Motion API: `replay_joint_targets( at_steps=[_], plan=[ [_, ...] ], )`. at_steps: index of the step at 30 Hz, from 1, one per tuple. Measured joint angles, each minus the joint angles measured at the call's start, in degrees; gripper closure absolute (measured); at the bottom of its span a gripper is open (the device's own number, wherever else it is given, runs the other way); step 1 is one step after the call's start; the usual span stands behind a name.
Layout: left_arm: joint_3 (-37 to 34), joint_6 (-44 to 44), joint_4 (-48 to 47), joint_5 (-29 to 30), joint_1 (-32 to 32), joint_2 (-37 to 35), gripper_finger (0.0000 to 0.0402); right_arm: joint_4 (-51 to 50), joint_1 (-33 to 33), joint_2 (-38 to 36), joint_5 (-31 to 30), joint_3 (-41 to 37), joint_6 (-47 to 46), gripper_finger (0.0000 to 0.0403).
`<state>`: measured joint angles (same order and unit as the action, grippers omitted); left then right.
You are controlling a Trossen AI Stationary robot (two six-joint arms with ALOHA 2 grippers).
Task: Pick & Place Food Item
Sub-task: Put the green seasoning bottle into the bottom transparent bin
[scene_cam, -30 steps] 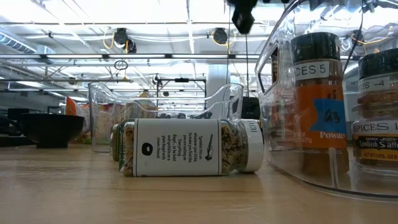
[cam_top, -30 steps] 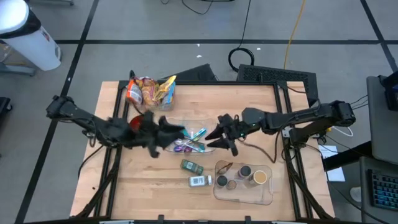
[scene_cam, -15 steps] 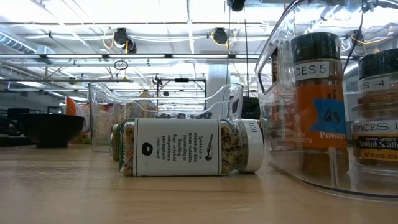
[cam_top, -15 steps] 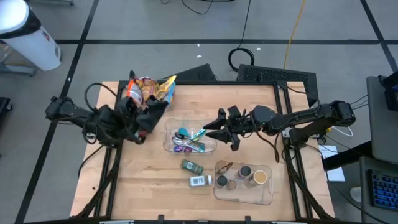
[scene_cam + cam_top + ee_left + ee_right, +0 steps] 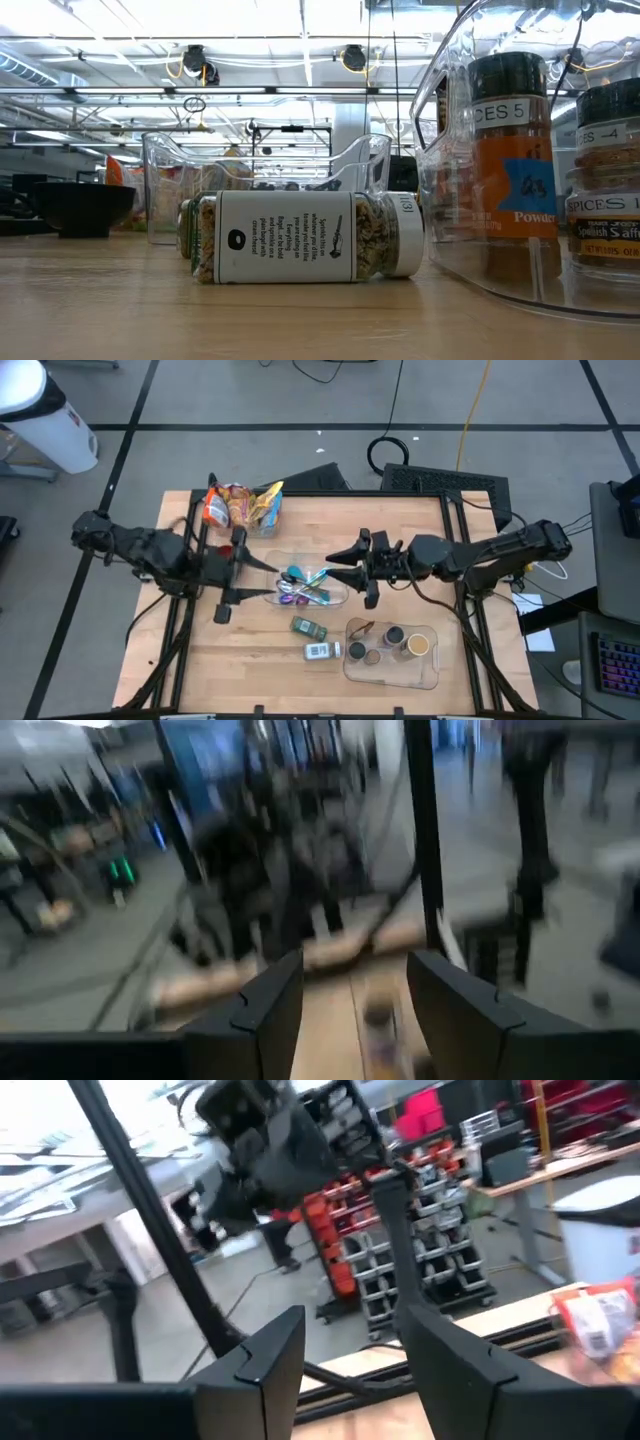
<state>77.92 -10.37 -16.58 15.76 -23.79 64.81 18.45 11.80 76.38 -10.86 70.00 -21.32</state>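
High view: the left claw (image 5: pixel 232 572) hangs over the table (image 5: pixel 400 530) just beside the clear bin (image 5: pixel 275 592), its fingers apart with nothing between them, as its wrist view confirms. The right claw (image 5: pixel 352 568) faces it from the bin's other side, also apart and empty. Both look lifted off the surface and neither touches any item.

The food looks to be the snack bags (image 5: pixel 243 505), piled at the table's far left corner, well apart from both claws and nearer the left one. No bag is held yet, so the pick seems still ahead.

To do it well, I would send the left claw, the closer arm, over the pile, settle on one bag only, and pinch a crimped edge rather than the puffed middle, since the film will likely slip and crush. Lift straight up so neighbours do not drag along.

Counts: two claws; about three bags, overlapping, so uncertain; two jars (image 5: pixel 318 650) lying loose; one tray (image 5: pixel 430 675) holding four jars; one bin with several utensils.
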Motion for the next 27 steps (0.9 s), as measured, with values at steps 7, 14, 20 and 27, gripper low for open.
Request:
replay_joint_targets(
  at_steps=[7,14,20,27],
  plan=[
    [0.47,7.9,-18.18,-6.35,-0.5,0.46,0.0215,-1.16,4.64,0.43,-9.04,0.01,-0.31,0.0243],
    [-2.88,13.03,-21.44,-7.23,-0.46,0.47,0.0186,-1.65,5.87,0.9,-11.8,0.01,-0.04,0.0243],
    [-7.72,17.4,-21.16,-9.54,-0.46,2.54,0.0127,-2.64,4.82,0.92,-11.73,0.01,1.01,0.0243],
    [-8.84,18.43,-20.67,-12.91,-0.46,10.81,0.007,-4.8,3.56,0.92,-11.6,0.01,1.23,0.0243]
  ],
)
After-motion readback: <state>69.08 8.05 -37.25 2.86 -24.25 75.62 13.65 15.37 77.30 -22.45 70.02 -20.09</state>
